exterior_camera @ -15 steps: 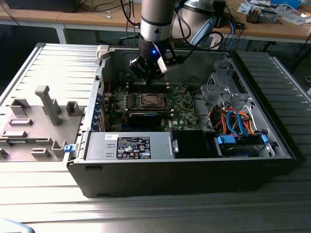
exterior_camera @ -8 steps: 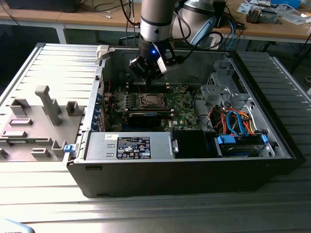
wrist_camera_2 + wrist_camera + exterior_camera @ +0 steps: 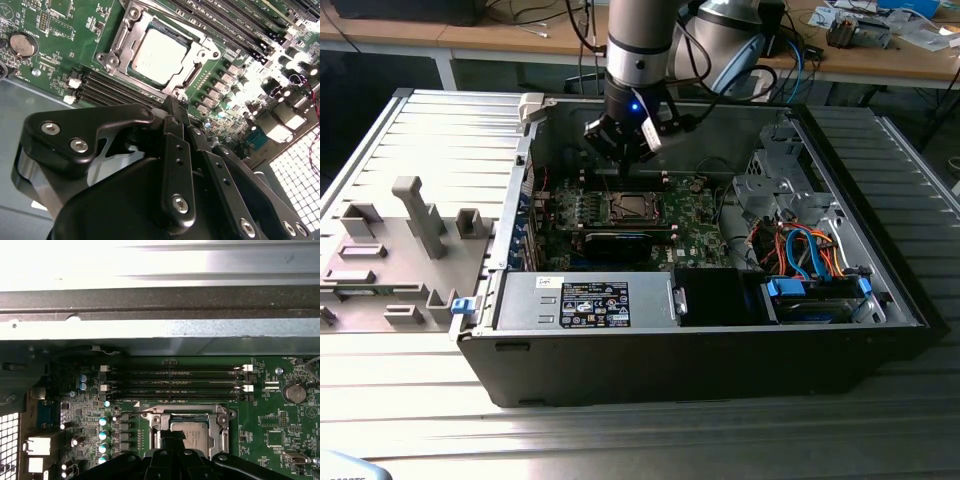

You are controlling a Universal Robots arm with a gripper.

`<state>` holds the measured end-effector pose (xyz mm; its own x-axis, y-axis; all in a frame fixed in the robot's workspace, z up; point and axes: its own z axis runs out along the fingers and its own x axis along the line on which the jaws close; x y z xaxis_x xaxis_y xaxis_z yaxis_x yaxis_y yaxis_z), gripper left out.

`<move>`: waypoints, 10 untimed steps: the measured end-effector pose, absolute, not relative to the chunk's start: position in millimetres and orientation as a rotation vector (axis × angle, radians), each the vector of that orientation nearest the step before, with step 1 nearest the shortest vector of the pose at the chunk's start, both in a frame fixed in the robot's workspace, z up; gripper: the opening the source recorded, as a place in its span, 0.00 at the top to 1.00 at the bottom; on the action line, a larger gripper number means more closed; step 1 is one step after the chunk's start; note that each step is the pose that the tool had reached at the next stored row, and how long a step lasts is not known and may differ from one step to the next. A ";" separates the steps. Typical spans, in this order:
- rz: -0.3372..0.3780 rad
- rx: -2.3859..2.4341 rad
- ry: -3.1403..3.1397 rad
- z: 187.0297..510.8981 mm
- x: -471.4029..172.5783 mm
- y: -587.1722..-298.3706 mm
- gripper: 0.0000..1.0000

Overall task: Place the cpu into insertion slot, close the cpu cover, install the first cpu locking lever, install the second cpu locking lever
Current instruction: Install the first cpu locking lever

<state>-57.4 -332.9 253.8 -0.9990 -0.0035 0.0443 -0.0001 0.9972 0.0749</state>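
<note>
One cpu (image 3: 159, 55) lay flat in the slot (image 3: 118, 59) on the green motherboard (image 3: 45, 45), and the silver cover (image 3: 196, 61) framed it. The single gripper (image 3: 172, 107) hung just above the socket, a little to one side, with its fingers pressed together and nothing between them. Four long black memory slots (image 3: 172, 382) ran side by side near the socket, inside the open case (image 3: 700, 355).

Arm (image 3: 640, 40) pointing straight down, gripper (image 3: 172, 107) fingers pressed together, empty
</note>
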 end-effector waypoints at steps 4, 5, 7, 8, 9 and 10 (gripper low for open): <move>-0.120 0.003 -3.095 253.8 -61.6 -332.9 0.89; -0.120 0.003 -3.095 253.8 -62.6 -332.9 0.89; -0.127 0.003 -3.095 253.8 -66.7 -332.8 0.89; -0.130 0.003 -3.094 253.8 -67.7 -332.8 0.89; -0.132 0.003 -3.094 253.8 -68.4 -332.9 0.89; -0.133 0.003 -3.094 253.8 -68.9 -332.8 0.89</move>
